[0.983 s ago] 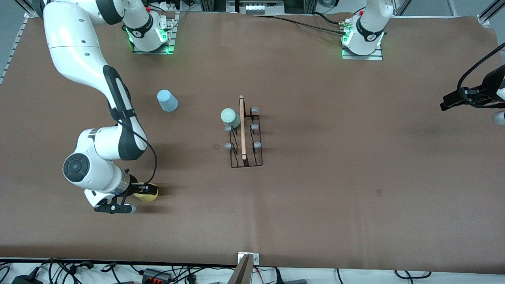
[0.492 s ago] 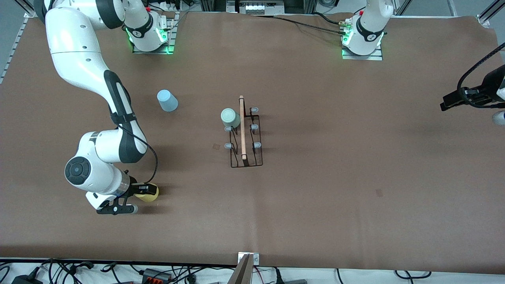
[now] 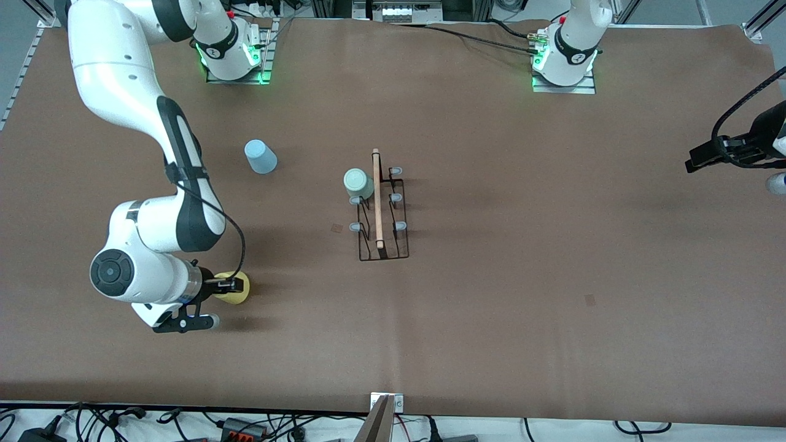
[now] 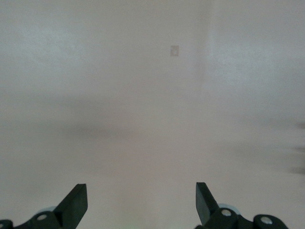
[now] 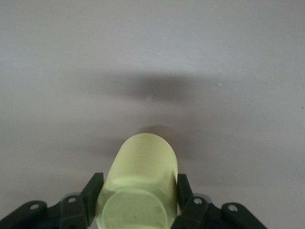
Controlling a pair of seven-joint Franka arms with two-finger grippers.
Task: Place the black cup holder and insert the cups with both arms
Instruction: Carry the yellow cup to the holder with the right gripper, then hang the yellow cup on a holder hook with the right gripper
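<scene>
**Gripping the yellow cup, with the rack still a long carry away**

Holding the yellow cup point(image 5: 141, 183) crosswise in my right end effector point(image 3: 230, 286), I have both fingers pressed on its smooth plastic sides, its tapered body tipped over above the worktop point(image 3: 522, 294) at the right arm's end. From here the black cup holder point(image 3: 381, 209) stands at mid-table, toward the left arm's end and farther from the front camera — its wooden rod handle runs lengthwise toward that camera, with capped pegs down both flanks. One peg already carries the grey-green cup point(image 3: 357, 182); the light blue cup point(image 3: 260, 156) sits mouth-down on the worktop, well apart from the rack. My left end effector point(image 4: 141, 202) waits at its own edge, fingers spread wide and holding nothing. My right arm is clearly the nearer one.
</scene>
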